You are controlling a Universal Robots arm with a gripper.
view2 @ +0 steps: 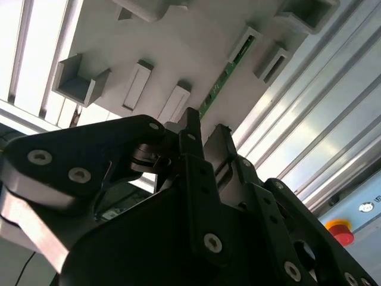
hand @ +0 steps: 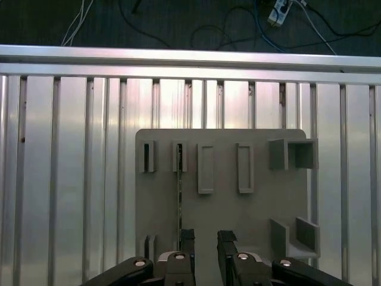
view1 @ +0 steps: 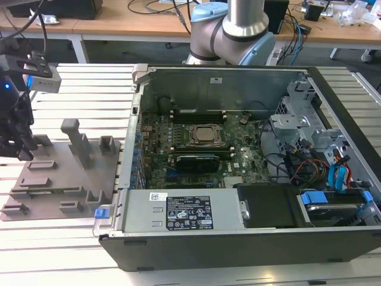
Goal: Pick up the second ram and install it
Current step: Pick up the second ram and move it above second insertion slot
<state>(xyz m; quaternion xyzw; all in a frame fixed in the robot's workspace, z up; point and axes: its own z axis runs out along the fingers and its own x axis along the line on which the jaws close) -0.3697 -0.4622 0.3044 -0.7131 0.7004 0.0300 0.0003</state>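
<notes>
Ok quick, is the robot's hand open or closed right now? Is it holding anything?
The hand: open, holding nothing, over the grey tray, close to the second ram.

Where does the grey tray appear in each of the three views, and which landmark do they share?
Exterior view: grey tray at the exterior view's left, beside the computer case.
Second wrist view: grey tray beyond the pincer.
First wrist view: grey tray on the slatted table, beyond the pincer.
Shared landmark: the pincer.
</notes>
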